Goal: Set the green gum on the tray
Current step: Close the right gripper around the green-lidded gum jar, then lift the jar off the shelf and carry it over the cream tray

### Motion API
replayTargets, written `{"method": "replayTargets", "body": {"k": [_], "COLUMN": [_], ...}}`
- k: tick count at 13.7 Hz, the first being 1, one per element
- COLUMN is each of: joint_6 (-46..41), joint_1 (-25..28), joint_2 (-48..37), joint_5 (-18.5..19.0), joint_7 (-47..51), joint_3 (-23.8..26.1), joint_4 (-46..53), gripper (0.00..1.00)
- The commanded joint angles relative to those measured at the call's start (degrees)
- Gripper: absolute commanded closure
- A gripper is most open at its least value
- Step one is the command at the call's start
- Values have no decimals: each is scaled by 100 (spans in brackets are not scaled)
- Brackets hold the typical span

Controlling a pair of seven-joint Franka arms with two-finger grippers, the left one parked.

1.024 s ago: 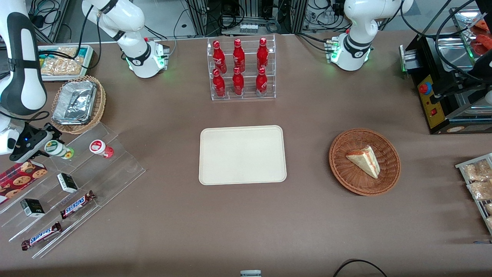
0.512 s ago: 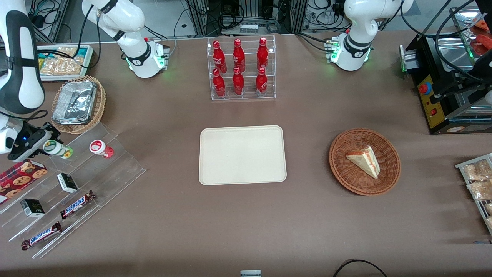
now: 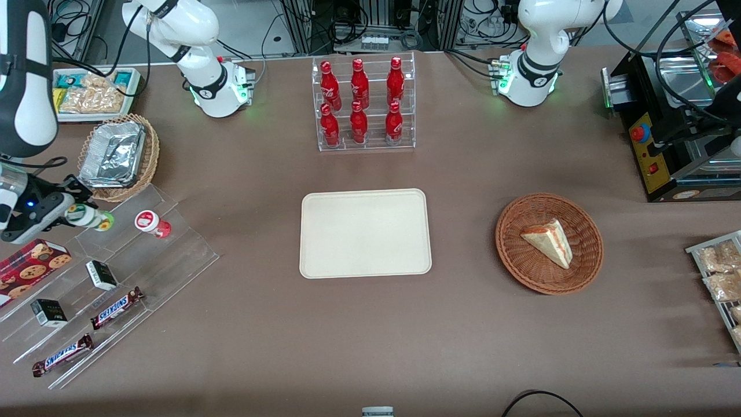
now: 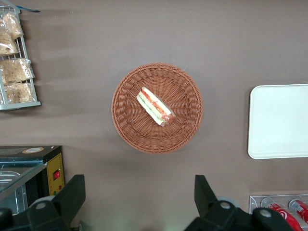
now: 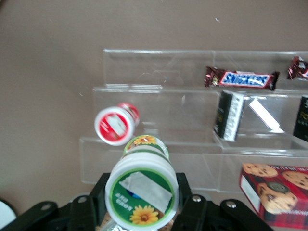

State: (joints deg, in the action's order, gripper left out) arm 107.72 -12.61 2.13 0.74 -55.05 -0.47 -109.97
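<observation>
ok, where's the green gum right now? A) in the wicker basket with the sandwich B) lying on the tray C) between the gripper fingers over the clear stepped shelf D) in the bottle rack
C: the green gum sits between the fingers of the gripper at the working arm's end of the table, over the clear stepped shelf beside the red-lid canister; the tray is bare.

Gripper (image 3: 70, 212) lifted green gum (image 3: 87, 215) off clear stepped rack (image 3: 145, 255), tilting it.
</observation>
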Motion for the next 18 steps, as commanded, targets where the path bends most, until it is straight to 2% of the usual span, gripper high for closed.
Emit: {"method": "replayTargets", "body": {"k": [1,12,18], "joint_6": [-479,-462,441], "joint_1": [416,2621,3966], "joint_2": [7,209,823], "joint_5": [-3,-126,-249], "joint_7": [765,4859,7460], "joint_3": [-15,-15,-15], "joint_4": [292,319,397], "gripper": [100,100,100]}}
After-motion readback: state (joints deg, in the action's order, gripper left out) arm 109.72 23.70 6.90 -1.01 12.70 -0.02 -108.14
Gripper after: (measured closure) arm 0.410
